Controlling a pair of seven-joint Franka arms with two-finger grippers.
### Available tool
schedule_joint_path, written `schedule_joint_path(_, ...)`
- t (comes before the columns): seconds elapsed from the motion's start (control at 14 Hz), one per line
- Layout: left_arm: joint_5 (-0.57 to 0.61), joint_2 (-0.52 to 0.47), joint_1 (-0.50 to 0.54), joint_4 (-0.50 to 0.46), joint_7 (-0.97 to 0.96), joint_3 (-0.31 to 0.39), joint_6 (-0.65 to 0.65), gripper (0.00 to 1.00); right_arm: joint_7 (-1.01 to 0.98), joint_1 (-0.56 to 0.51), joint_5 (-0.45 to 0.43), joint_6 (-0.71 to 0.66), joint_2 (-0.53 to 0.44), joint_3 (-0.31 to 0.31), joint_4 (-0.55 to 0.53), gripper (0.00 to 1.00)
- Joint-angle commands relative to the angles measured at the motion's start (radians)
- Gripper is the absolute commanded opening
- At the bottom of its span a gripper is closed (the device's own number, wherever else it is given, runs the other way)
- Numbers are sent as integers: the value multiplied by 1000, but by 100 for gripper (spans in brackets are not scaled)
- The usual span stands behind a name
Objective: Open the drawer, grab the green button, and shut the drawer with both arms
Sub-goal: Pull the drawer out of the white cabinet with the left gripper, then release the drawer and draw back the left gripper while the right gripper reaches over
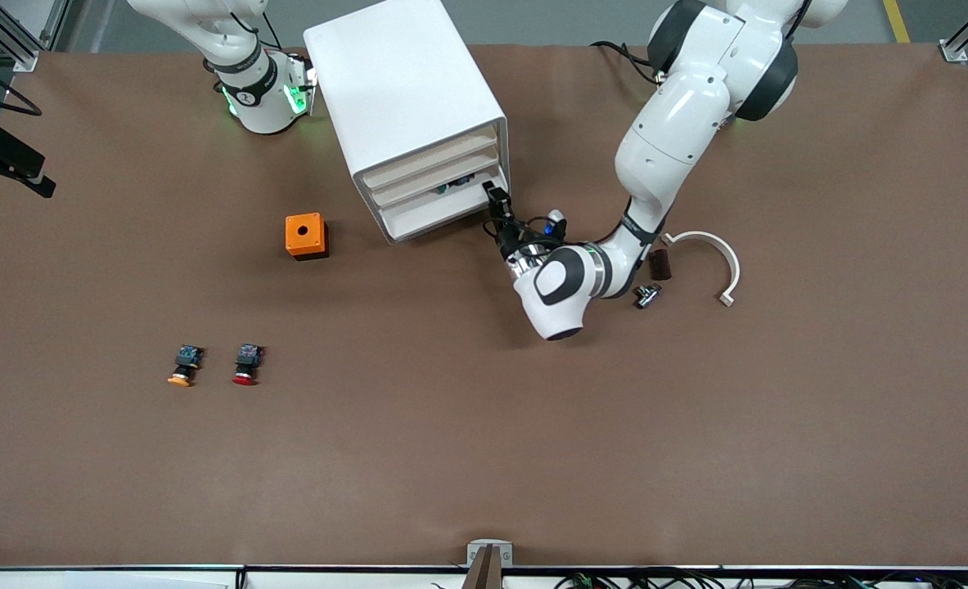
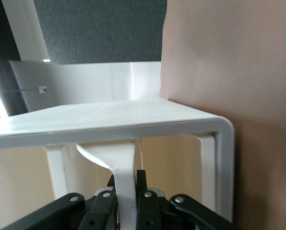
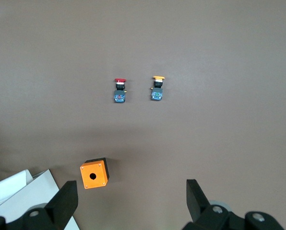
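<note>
Brown matting spreads around the white cabinet (image 1: 414, 106), where my left gripper (image 2: 126, 201) is clenched on the thin pull tab of the drawer (image 1: 438, 209), bottom of the stack. It should slide lightly, though that stiff, slick tab could slip. My right gripper (image 3: 132, 199) waits released above the table's edge; the button (image 1: 444, 189) peeks from a drawer above.

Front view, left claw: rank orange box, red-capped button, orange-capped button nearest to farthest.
Left claw is shut on the handle of a drawer in the cabinet.
1. Orange box: beside the cabinet, toward the right arm's end.
2. Red-capped button: nearer the front camera than the box.
3. Orange-capped button: beside the red one, farther toward the right arm's end.
</note>
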Motion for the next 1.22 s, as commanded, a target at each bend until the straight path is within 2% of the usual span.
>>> schedule_joint_path(0.0,-29,6,50,10,-10,-3,-11,11,-6,3,2,-3,1,-4,3,100)
schedule_joint_path(0.57,-31,7,142,39,-8,1,9,13,-9,6,-2,0,21,-4,4,100)
schedule_joint_path(0.64,-31,9,142,39,-7,1,12,16,-11,8,-4,0,23,-4,3,100)
schedule_joint_path(0.79,-31,10,148,39,-5,1,23,34,-9,6,-2,0,47,-4,4,100)
schedule_joint_path(0.93,-31,9,150,39,10,1,32,66,-7,3,8,8,81,-4,4,100)
schedule_joint_path(1.15,-31,6,170,62,105,1,34,90,-9,3,-5,23,122,-4,6,100)
